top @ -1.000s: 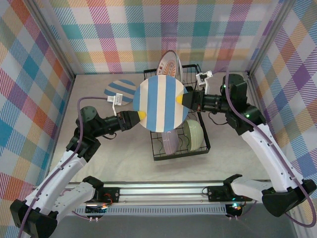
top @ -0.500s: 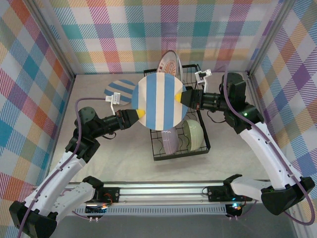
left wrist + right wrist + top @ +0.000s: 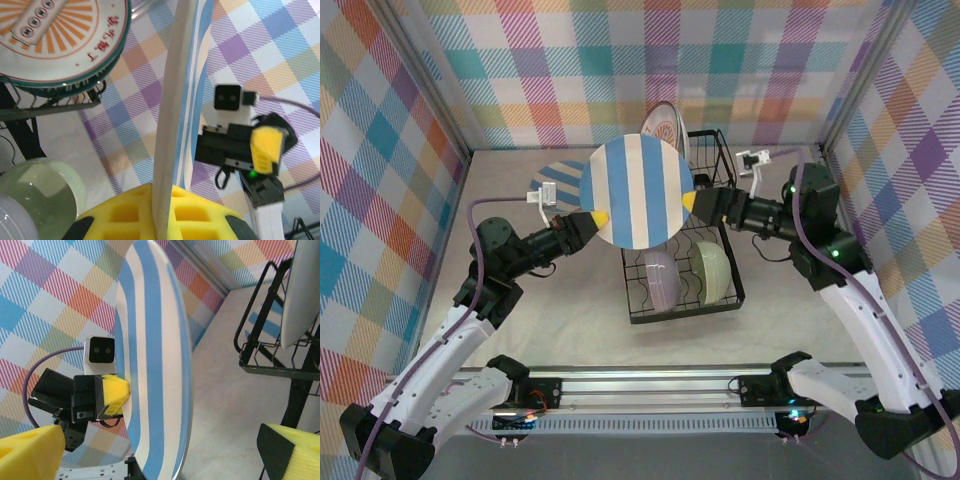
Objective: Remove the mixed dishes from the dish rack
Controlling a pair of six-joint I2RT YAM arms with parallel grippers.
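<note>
Around, plaid walls [image 3: 620,60] enclose pale table [image 3: 570,300]; dish rack [image 3: 686,311] stands mid-right

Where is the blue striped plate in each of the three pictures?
Top view: plate at centre, held up.
Left wrist: plate edge-on, up the middle.
Right wrist: plate left of centre, tall oval.
Shared landmark: black wire rack.

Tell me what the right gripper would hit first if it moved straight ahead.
Probably the blue-and-white striped plate, held by the left gripper: its rim stands ahead of the open right gripper.
</note>
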